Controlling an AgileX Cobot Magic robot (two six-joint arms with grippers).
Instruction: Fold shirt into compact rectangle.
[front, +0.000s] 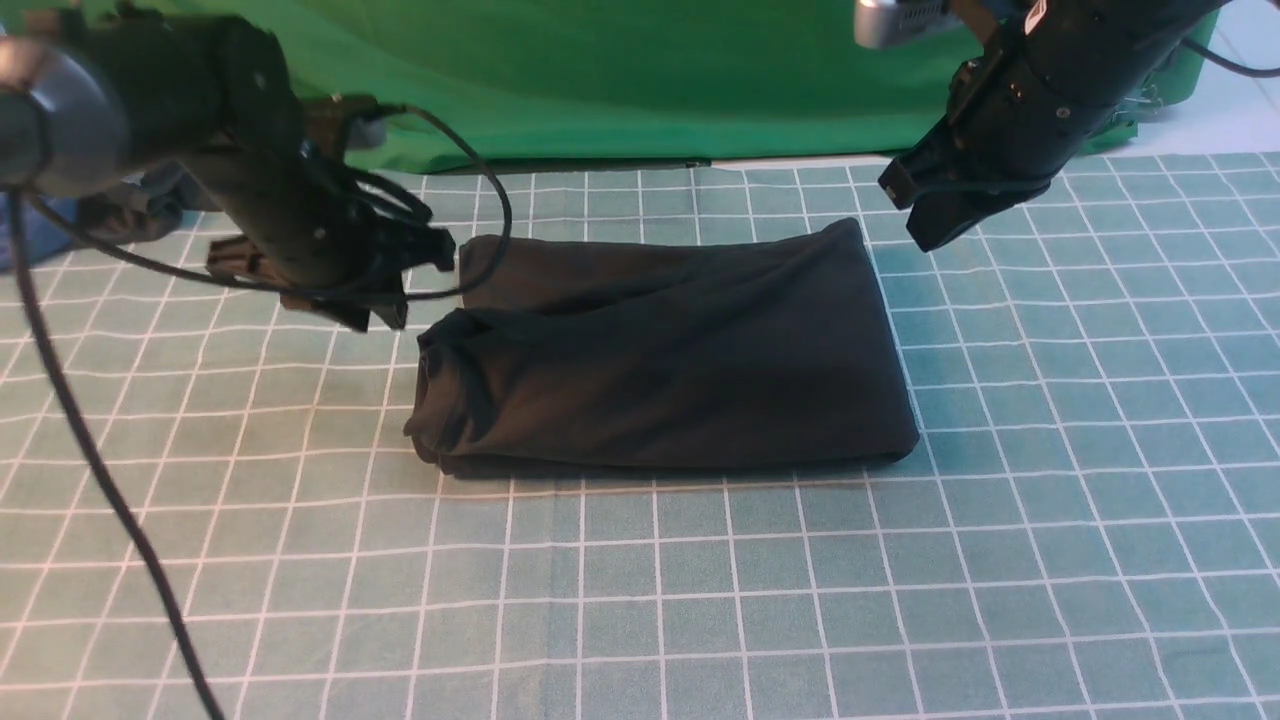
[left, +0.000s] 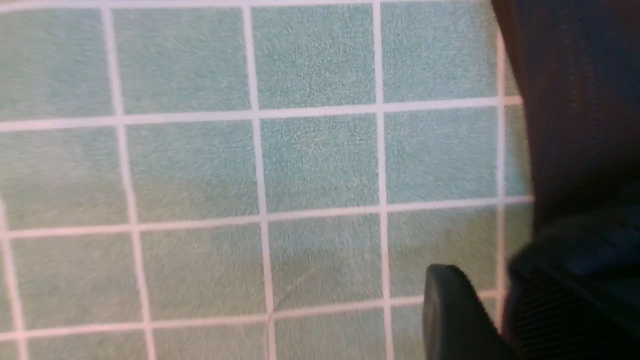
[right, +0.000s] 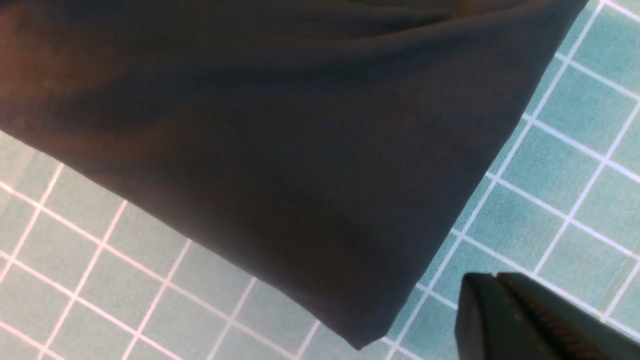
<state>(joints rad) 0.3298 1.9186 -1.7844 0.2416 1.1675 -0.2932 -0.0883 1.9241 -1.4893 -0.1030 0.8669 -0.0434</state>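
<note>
Green backdrop cloth hangs across the rear; the bench carries a teal grid mat ruled in white squares.

Item 1: shirt, black, lying mid-bench as a folded rectangle.
- Long axis: runs left to right across the front view.
- Right end: a clean, straight fold.
- Left end: bunched and rounded, with loose layers showing.
- Logo and neck label: not visible.

Item 2: left fingers.
- Position: low, just beside the shirt's far-left corner, so the cloth lies to their right. The left wrist view shows the shirt's edge close alongside, with bare mat everywhere else.
- State: parted a little, a sliver of mat showing between them, nothing gripped.

Item 3: right fingers.
- Position: raised above the bench near the shirt's far-right corner, clear of the cloth. The right wrist view looks down on the tidy right end from above.
- State: pressed together, empty.

Item 4: sundries.
- A black cable trails from the left arm over the mat.
- A dark bundle sits at the far left, partly hidden behind that arm.

Assessment: the fold appears nearly finished, and only the lumpy left end looks to want attention. That end is nearest the left fingers, which would approach by moving rightward along the shirt's long axis. The right arm stands higher, over the end that looks already neat.
</note>
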